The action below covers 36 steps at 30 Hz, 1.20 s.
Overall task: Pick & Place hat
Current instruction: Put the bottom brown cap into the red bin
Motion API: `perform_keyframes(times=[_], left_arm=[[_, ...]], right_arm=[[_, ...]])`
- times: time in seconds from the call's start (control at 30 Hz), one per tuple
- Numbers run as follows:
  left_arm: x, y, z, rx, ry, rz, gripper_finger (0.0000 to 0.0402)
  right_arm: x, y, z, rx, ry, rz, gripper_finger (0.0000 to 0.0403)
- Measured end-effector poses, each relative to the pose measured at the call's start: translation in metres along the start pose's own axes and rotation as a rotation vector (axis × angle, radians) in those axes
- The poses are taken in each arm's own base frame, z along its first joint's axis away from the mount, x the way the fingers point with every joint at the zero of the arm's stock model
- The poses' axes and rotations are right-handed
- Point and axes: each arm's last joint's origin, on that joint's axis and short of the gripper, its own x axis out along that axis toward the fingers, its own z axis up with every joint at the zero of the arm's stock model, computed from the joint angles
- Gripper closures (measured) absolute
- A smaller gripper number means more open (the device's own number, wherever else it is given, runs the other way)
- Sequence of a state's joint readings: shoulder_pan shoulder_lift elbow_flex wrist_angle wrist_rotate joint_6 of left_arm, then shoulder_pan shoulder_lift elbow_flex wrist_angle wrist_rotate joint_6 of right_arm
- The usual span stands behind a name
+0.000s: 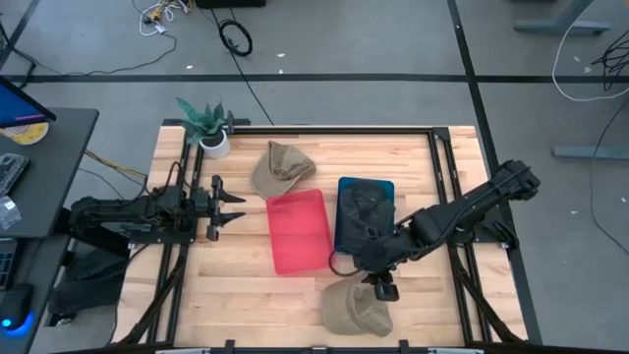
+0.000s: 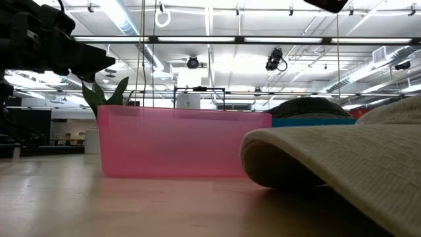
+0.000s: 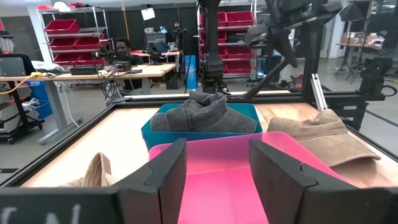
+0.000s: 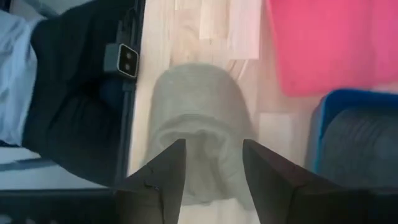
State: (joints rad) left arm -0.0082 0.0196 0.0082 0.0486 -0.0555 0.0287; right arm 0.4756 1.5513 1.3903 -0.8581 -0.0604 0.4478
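Observation:
A tan hat (image 1: 352,309) lies on the table near its near edge; it fills the right of the low view (image 2: 342,161). My right gripper (image 1: 381,286) hangs open above the hat's far right part, fingers pointing down on either side of the crown (image 4: 199,118), apart from it. A second tan hat (image 1: 282,167) rests on the far part of the table. A dark grey hat (image 1: 366,208) sits in the blue bin (image 1: 385,185). My left gripper (image 1: 234,206) waits open at the table's left, level, facing the pink tray (image 1: 298,231).
The pink tray (image 3: 224,168) stands in the table's middle with the blue bin (image 3: 155,127) beside it on the right. A potted plant (image 1: 208,130) stands at the far left corner. A black frame rail (image 1: 442,167) runs along the right side. A person sits beyond the table (image 3: 124,50).

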Motion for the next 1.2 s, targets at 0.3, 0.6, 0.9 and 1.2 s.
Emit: perform_keyframes(times=[0.3, 0.6, 0.9, 1.2], left_arm=[[0.0, 0.0, 0.0, 0.0, 0.0, 0.0, 0.0225], [0.0, 0.0, 0.0, 0.0, 0.0, 0.0, 0.0225], [0.0, 0.0, 0.0, 0.0, 0.0, 0.0, 0.0225], [0.0, 0.0, 0.0, 0.0, 0.001, 0.0, 0.0225]], right_arm=[[-0.004, 0.021, -0.005, 0.188, 0.018, 0.028, 0.024], [0.0, 0.059, -0.015, 0.317, -0.088, 0.066, 0.024], [0.042, 0.088, -0.008, 0.444, -0.14, 0.186, 0.024], [0.062, 0.119, 0.025, 0.438, -0.251, 0.335, 0.024]])
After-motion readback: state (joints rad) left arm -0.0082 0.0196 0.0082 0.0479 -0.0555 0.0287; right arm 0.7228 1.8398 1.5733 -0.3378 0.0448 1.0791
